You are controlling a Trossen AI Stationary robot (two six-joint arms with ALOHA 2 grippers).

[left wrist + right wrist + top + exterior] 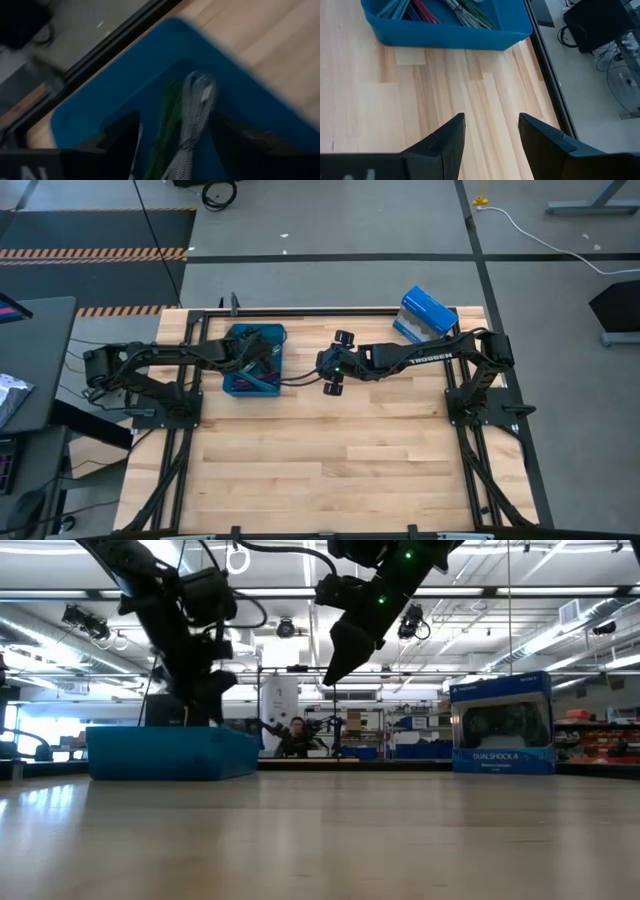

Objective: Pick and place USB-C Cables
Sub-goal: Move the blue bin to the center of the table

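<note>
A blue tray (pixel 240 386) (pixel 170 753) (pixel 445 35) stands toward the table's far left. In the right wrist view, several cables lie in it: teal (pixel 392 7), magenta (pixel 425 11), grey (pixel 454 9) and green (pixel 479 19). My left gripper (pixel 262 358) (pixel 182 140) reaches down toward the tray, open. In its blurred wrist view, a grey cable (pixel 196 107) and a green cable (pixel 167 125) lie between its fingers. My right gripper (pixel 325 366) (pixel 335 665) (pixel 490 125) hangs open above bare wood just right of the tray, pointing at it. My left gripper is over the tray. The blur does not let me tell whether a finger touches the grey and green cables.
A blue-and-white box (pixel 425 315) (pixel 500 725) stands at the table's far right corner. The wood between the tray and the near edge (pixel 340 460) is bare. A black frame rail (pixel 547 75) runs along the table's far edge behind the tray.
</note>
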